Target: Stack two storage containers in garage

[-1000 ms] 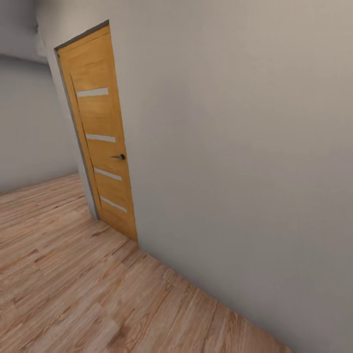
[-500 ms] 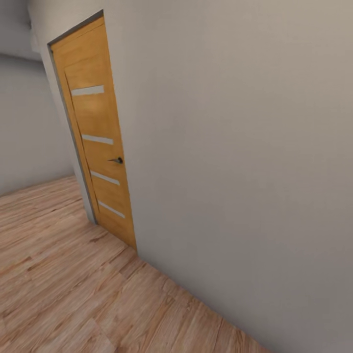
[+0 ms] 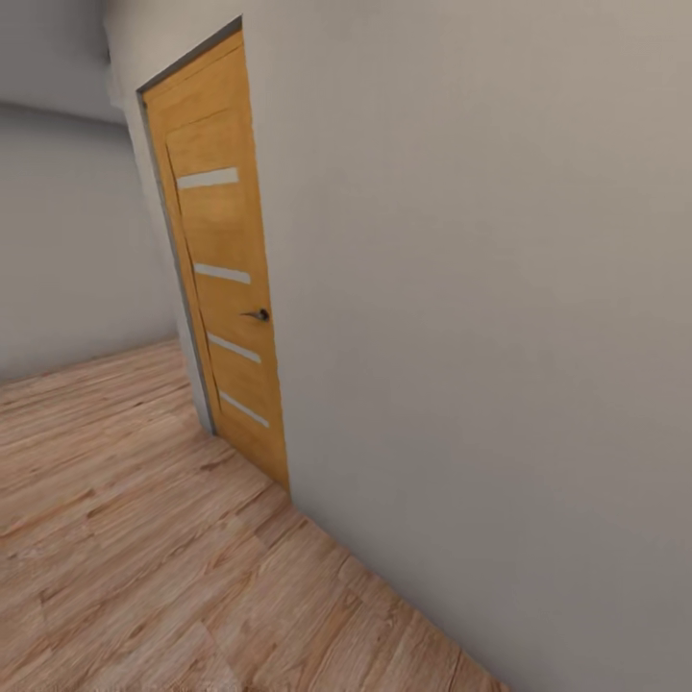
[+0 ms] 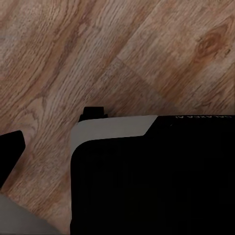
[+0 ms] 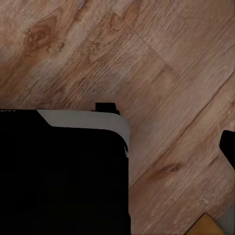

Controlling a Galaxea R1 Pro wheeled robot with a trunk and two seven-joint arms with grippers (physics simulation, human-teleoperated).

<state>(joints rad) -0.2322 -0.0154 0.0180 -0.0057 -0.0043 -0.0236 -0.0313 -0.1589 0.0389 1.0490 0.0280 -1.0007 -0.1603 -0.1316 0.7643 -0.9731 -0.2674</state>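
My hands: can't tell if wide or pinched. Under my wrists, black robot base with grey edge over light wood plank floor. Ahead, orange wooden door with pale glass strips, shut, small dark handle. Plain grey-white wall close on right. Orange-red bins nowhere around me.

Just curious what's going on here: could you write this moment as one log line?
phase: in transit | floor: light wood planks | ahead: closed wooden door in grey wall | wrist views: plank floor, robot base
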